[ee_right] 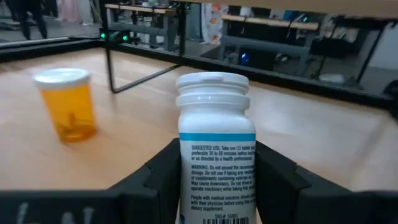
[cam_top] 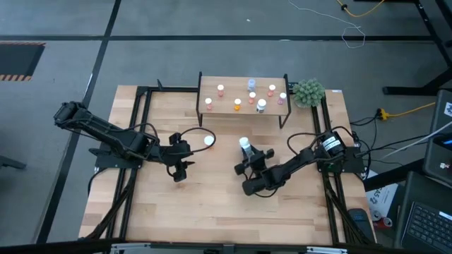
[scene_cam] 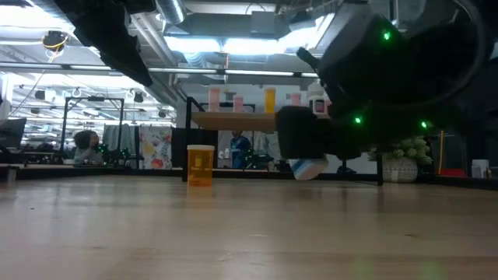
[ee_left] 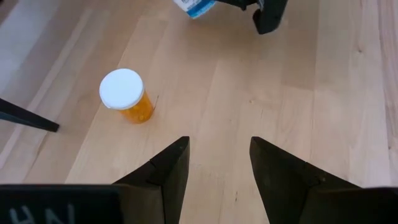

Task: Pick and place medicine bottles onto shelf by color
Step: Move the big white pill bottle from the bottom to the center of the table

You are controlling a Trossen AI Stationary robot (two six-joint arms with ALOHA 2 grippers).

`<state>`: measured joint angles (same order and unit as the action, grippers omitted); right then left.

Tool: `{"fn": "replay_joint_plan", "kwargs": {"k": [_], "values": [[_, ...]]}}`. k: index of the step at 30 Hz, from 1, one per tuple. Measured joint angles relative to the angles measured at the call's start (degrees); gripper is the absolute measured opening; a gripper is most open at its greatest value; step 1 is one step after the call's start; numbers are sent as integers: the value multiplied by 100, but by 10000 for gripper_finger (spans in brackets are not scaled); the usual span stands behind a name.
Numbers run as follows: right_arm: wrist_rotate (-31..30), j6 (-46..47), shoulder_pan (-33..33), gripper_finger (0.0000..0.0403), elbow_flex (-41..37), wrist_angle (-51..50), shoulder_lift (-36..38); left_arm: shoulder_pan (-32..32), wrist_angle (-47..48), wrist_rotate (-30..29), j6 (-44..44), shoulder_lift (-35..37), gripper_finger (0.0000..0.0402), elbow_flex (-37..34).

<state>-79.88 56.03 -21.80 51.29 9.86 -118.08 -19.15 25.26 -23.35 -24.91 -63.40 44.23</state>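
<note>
A light-wood shelf (cam_top: 242, 106) on black legs stands at the table's far side, with several small bottles (cam_top: 237, 104) upright on it. An orange bottle with a white cap (cam_top: 208, 140) stands upright on the table; it also shows in the left wrist view (ee_left: 127, 96), the right wrist view (ee_right: 66, 104) and the low view (scene_cam: 200, 166). My right gripper (cam_top: 251, 156) is shut on a white bottle with a blue-striped label (ee_right: 214, 149), right of the orange one. My left gripper (ee_left: 217, 146) is open and empty above the table, nearer than the orange bottle (cam_top: 181, 171). My right gripper pinches the white bottle's labelled body (ee_right: 214, 186) between its two fingers, one on each side. The bottle sits crosswise between the fingers, its white cap (ee_right: 213, 87) pointing up. In the low view the base is tilted down, just above the table.
A green bushy plant (cam_top: 308, 92) stands at the shelf's right end. A black cable (cam_top: 189, 134) on my left arm loops in the air near the orange bottle. Black frame rails (cam_top: 141, 127) run along the table's left and right sides. Bare wood lies toward the near edge.
</note>
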Motion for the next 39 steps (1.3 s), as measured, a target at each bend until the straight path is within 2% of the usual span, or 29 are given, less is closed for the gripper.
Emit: {"fn": "replay_joint_plan", "kwargs": {"k": [8, 15, 24, 33, 39], "values": [[-134, 188, 352, 160, -310, 53, -193, 0, -6, -5, 2, 0, 165, 0], [-721, 520, 415, 160, -204, 171, -599, 0, -22, -2, 3, -2, 165, 0], [-565, 520, 413, 191, -195, 210, -588, 0, -22, 0, 7, -2, 165, 0], [144, 505, 446, 242, -206, 184, -610, -1, -24, 2, 0, -2, 165, 0], [63, 374, 439, 258, -206, 191, -599, 0, -24, 2, -2, -1, 165, 0]]}}
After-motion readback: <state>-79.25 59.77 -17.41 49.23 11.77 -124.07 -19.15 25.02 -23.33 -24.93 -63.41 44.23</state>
